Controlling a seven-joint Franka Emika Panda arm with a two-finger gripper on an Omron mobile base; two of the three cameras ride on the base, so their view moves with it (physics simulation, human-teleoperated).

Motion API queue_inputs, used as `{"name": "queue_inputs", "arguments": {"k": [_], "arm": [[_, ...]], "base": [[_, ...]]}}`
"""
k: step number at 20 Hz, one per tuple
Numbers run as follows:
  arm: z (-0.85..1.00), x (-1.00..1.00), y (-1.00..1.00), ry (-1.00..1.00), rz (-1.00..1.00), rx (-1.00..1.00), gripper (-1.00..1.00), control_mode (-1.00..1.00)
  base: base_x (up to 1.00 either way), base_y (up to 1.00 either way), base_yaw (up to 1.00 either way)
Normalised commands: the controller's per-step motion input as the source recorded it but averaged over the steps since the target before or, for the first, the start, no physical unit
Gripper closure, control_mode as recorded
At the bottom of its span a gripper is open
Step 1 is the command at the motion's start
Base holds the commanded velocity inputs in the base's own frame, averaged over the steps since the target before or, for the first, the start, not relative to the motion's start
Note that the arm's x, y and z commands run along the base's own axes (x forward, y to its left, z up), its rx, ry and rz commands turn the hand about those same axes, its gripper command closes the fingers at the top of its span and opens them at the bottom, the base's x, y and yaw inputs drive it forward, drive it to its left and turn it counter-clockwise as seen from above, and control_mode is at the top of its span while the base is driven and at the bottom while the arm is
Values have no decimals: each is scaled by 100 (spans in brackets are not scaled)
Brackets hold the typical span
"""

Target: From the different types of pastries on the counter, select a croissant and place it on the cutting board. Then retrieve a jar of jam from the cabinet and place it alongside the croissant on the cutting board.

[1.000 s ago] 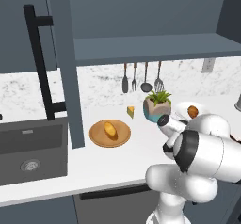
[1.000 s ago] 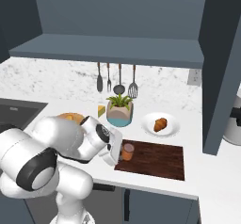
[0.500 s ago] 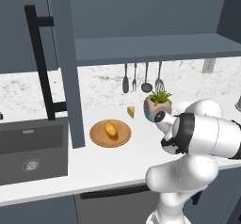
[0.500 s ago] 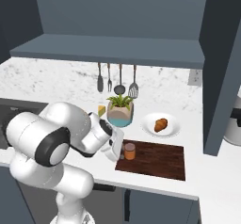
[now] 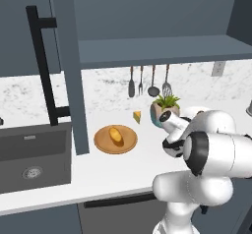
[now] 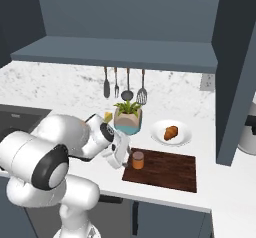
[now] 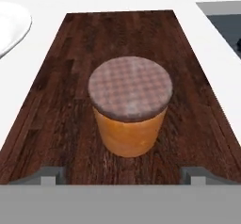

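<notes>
The jar of jam stands upright on the cutting board, near the end of the board closest to the arm. The gripper is wide open. Its two tips sit low on each side of the jar and do not touch it, so the jar stands by itself. The step now looks like moving the hand away from the jar. To do that well, the hand should go straight back or straight up, with the tips kept wide apart, so they do not bump the jar or tip it over. It should go slowly, because the jar is small and may slide on the smooth wood. No pastry lies on the board, so the croissant part looks not done.

Now the count, big things first. There is one cabinet with its door swung open and one long black handle. There is one white counter and one dark sink set in it. There is one cutting board, one round wooden plate and one white plate. There is one potted plant. Four kitchen tools hang on the wall behind it. There is one jar. There are two pastries: the orange-brown one is on the white plate just behind the board, and the pale yellow one is on the wooden plate. Last, there is one small cheese wedge.
</notes>
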Motion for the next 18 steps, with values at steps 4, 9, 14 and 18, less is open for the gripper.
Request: {"name": "queue_inputs", "arguments": {"k": [4, 9, 14, 18], "arm": [[66, -26, 51, 0, -9, 10, -100, -100], [87, -6, 28, 0, -8, 11, -100, -100], [91, 0, 0, 0, -4, 8, -100, -100], [79, 0, 0, 0, -10, 9, -100, -100]], "base": [[0, 0, 0], [0, 0, 0], [0, 0, 0], [0, 0, 0]]}}
